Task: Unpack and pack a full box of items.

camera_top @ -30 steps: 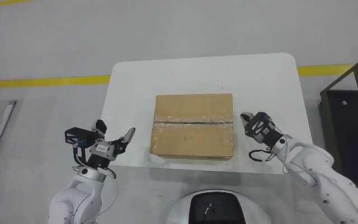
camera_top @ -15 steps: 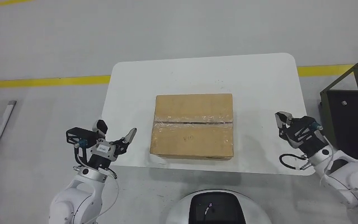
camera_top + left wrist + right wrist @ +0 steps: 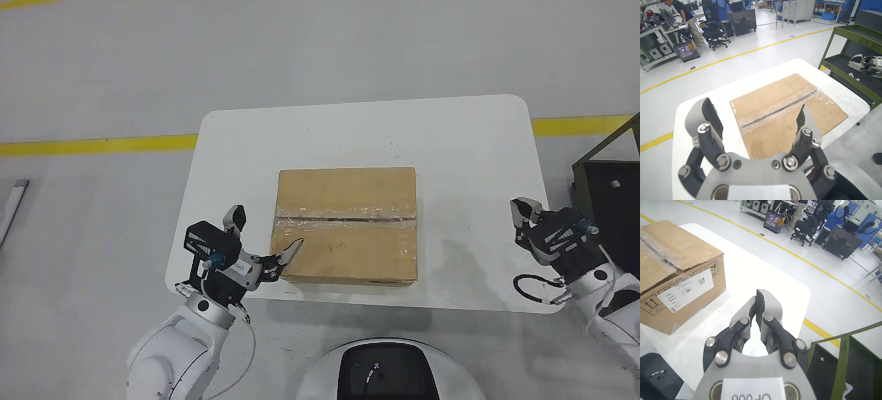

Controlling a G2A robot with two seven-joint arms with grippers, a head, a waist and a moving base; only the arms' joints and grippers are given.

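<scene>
A closed cardboard box [image 3: 345, 225] sits mid-table, its top seam covered by clear tape [image 3: 780, 108]. A white label [image 3: 685, 292] is stuck on the side facing my right arm. My left gripper [image 3: 262, 235] hovers open at the box's near left corner, one finger over the lid and the other over the table; the left wrist view shows the same gripper [image 3: 757, 113] with the box [image 3: 772, 130] below it. My right gripper [image 3: 527, 213] is shut and empty at the table's right edge, apart from the box [image 3: 668, 262]; its closed fingertips [image 3: 759, 297] touch.
The white table [image 3: 450, 130] is bare around the box. A green metal cart [image 3: 610, 200] stands just past the table's right edge, close to my right arm [image 3: 865, 64]. Yellow floor tape [image 3: 100, 145] runs behind the table.
My left arm has swung right, from the table's left edge to the box's near left corner. My right arm has pulled away from the box's right side to the table's right edge.
</scene>
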